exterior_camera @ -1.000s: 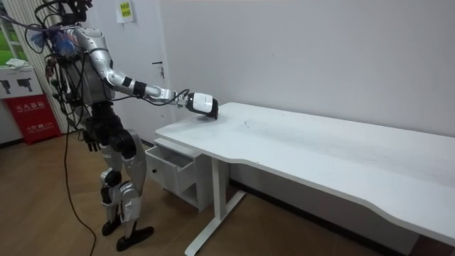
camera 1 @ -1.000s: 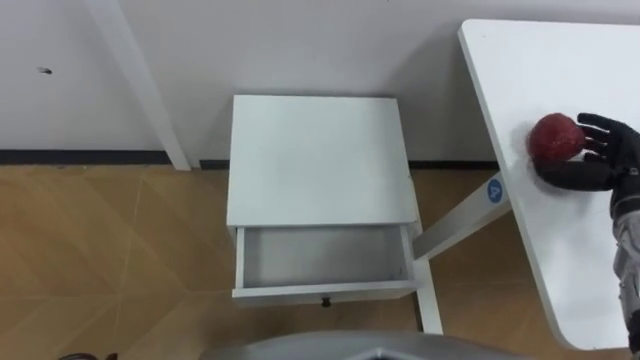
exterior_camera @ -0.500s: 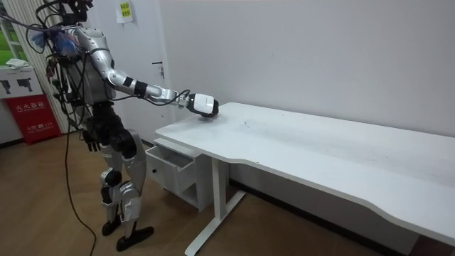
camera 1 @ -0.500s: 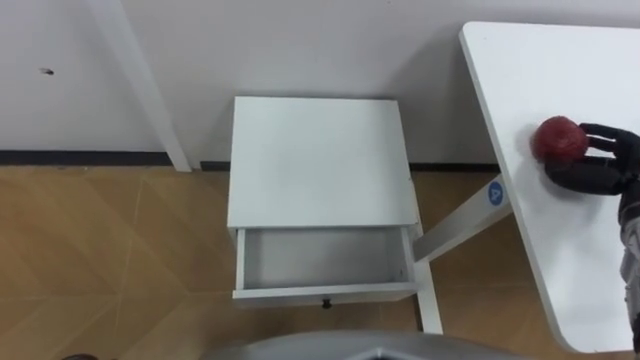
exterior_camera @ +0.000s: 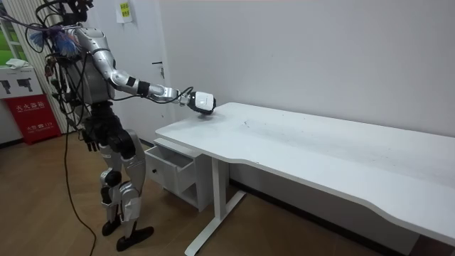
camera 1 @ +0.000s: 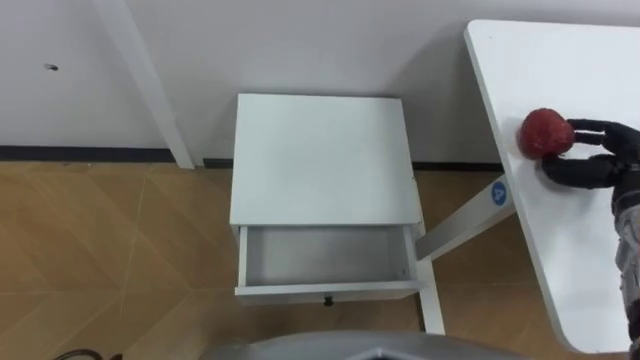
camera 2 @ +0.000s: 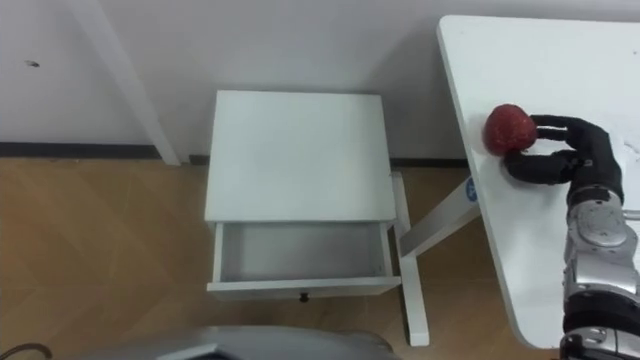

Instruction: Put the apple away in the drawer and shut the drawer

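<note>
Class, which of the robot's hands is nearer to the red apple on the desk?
Right. The right hand grips the apple on the white desk; the left hand hangs beside the robot's hip, well away from it.

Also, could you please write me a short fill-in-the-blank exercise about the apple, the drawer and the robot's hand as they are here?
1. The apple is ____ in colour.
2. The drawer of the white cabinet stands ____.
3. The hand with its fingers curled round the apple is the robot's ____ one.
Missing words: red; open; right.
</note>
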Robot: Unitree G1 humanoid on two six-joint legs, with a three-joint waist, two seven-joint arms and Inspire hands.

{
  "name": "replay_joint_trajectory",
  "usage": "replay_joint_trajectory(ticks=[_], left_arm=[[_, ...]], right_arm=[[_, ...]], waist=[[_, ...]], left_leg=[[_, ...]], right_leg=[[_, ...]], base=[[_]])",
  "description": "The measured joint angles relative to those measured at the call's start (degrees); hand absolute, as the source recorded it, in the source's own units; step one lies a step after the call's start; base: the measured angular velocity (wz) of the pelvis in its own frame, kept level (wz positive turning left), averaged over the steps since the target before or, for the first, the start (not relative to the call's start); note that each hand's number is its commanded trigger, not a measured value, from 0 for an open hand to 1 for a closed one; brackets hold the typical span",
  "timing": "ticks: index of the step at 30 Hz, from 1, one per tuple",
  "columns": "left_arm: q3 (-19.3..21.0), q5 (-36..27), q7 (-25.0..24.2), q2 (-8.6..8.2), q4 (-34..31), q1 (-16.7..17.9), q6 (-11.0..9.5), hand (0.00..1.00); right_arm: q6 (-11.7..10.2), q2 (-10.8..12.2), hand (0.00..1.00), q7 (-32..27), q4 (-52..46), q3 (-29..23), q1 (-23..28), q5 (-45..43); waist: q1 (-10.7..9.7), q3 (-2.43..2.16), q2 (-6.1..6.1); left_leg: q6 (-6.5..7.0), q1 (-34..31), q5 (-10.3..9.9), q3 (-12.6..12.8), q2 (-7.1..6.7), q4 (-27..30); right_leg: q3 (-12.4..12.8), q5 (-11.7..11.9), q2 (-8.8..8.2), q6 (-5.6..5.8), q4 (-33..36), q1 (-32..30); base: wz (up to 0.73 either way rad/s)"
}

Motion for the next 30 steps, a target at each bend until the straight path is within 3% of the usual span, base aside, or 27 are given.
replay_joint_trajectory(ticks=[7,14,17,30], left_arm=[[-2.7,0.5,-0.8,-0.03,0.1,-1.0,-0.3,0.00],[-3.7,0.4,-1.1,-0.05,-0.1,-2.0,-0.3,0.00],[-6.4,0.5,-1.0,-0.20,-0.1,-2.1,-0.3,0.00],[-7.8,0.3,-2.6,-0.33,0.0,-3.6,-0.2,0.00]], right_arm=[[0.2,0.2,1.00,4.0,-9.9,8.3,0.5,-8.2],[0.4,0.2,1.00,6.8,-17.2,11.1,0.7,-9.0],[0.5,0.4,1.00,8.8,-20.5,14.7,0.7,-10.2],[0.8,3.5,1.00,15.3,-23.5,20.2,0.8,-17.6]], waist=[[0.8,-0.05,0.35],[3.0,-0.01,0.38],[3.3,0.00,0.49],[3.7,0.06,0.68]], left_leg=[[0.00,0.2,0.0,-0.3,-0.10,-0.2],[0.02,-0.3,0.0,-0.4,-0.10,-0.2],[0.02,-0.8,0.0,-0.5,-0.02,0.3],[0.03,-1.1,0.0,-0.6,0.01,0.4]], right_leg=[[-0.4,0.0,-0.10,0.00,0.0,0.5],[-0.5,0.0,-0.10,0.06,0.0,0.0],[-0.6,0.1,-0.08,0.07,-0.1,-0.1],[-0.9,0.1,-0.08,0.04,0.1,-0.2]], base=[[0.03],[0.00],[0.01],[0.00]])
